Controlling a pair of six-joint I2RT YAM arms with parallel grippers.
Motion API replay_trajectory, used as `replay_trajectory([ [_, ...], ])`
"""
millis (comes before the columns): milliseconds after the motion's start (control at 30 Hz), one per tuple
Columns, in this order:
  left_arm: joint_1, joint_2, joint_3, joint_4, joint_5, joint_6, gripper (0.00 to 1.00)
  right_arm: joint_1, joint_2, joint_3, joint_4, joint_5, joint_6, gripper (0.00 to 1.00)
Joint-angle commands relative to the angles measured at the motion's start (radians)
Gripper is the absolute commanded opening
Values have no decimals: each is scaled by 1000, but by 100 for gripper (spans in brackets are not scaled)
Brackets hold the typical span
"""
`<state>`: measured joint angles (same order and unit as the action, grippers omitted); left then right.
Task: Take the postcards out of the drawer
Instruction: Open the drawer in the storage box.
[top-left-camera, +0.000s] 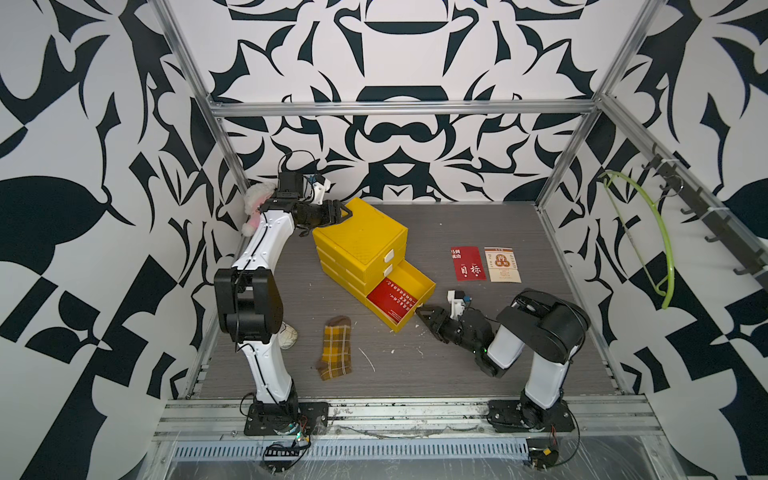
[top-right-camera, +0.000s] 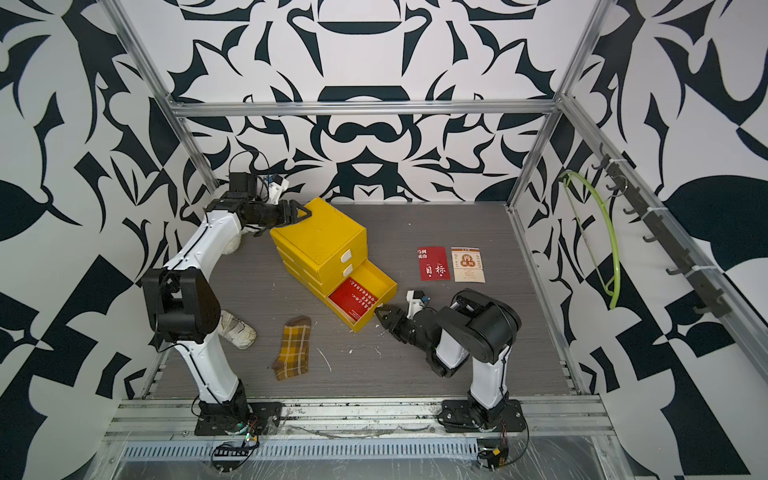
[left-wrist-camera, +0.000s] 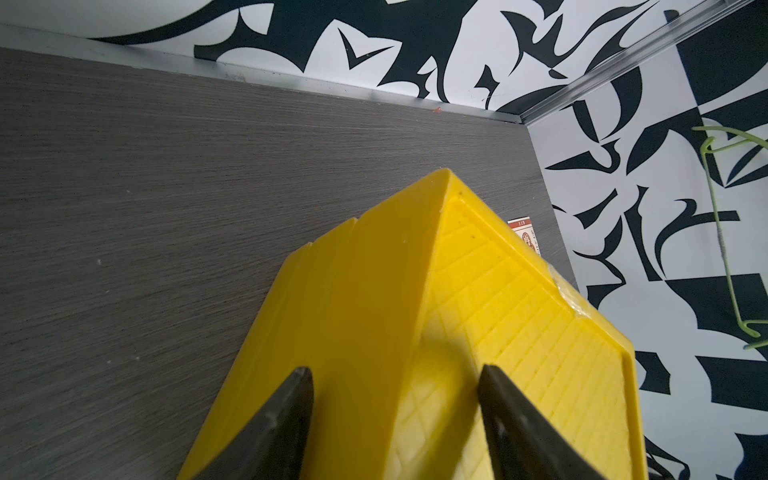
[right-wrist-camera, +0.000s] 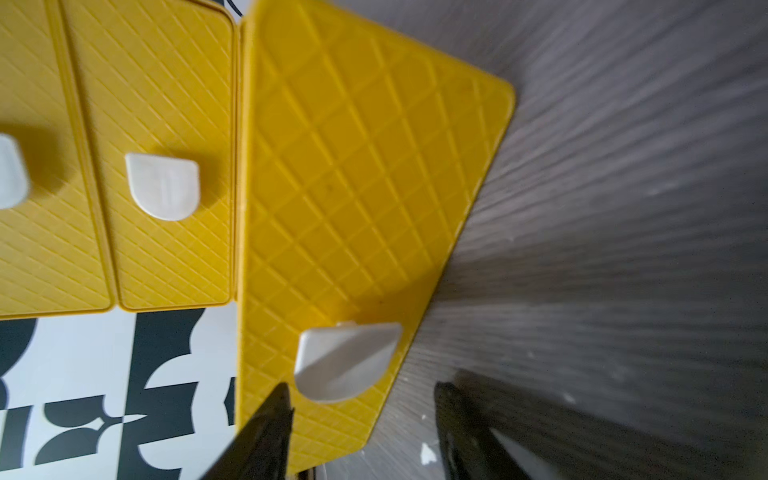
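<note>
- The right gripper (right-wrist-camera: 361, 399) is placed just in front of the open drawer (top-left-camera: 411, 277). Its jaws are spread and nothing is held. The drawer's white handle (right-wrist-camera: 345, 361) is seen just ahead of them.
- Inside the drawer one red postcard (top-left-camera: 392, 300) is laid flat on the floor. It is judged light, thin, bendable and slick, and best pinched at an edge after being slid against a wall.
- Beyond the drawer, well apart from it, a second red postcard (top-left-camera: 467, 263) and a cream postcard (top-left-camera: 502, 264) are laid side by side on the table (top-left-camera: 540, 353).
- Behind the drawer, the left gripper (top-left-camera: 338, 216) is set astride the cabinet (top-left-camera: 359, 237) at its rear top edge. Whether it is clamped cannot be told.
</note>
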<state>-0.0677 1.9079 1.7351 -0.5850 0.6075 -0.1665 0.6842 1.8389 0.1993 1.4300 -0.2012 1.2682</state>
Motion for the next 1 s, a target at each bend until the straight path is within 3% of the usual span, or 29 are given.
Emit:
replay_trajectory([
  [0, -4, 24, -6, -95, -35, 17, 68, 6, -42, -15, -3, 19, -13, 63],
  [167, -4, 22, -5, -95, -35, 17, 68, 6, -116, -49, -24, 54, -26, 61],
  [267, -4, 23, -2, -96, -35, 18, 68, 6, -245, -33, -204, 71, -69, 58],
  [333, -4, 22, -3, -96, -35, 16, 68, 6, -394, 12, -452, 78, -141, 58],
  [467, -4, 23, -3, -95, -34, 17, 68, 9, -749, 206, -1151, 196, -393, 60],
  [533, -4, 26, -2, -93, -31, 15, 68, 7, -831, 316, -1353, 234, -502, 61],
  [700, -4, 33, 0, -94, -22, 5, 68, 4, -761, 582, -1613, 219, -682, 60],
  [967, -4, 19, -10, -90, -20, 4, 68, 3, -429, 1035, -1895, 126, -869, 58],
])
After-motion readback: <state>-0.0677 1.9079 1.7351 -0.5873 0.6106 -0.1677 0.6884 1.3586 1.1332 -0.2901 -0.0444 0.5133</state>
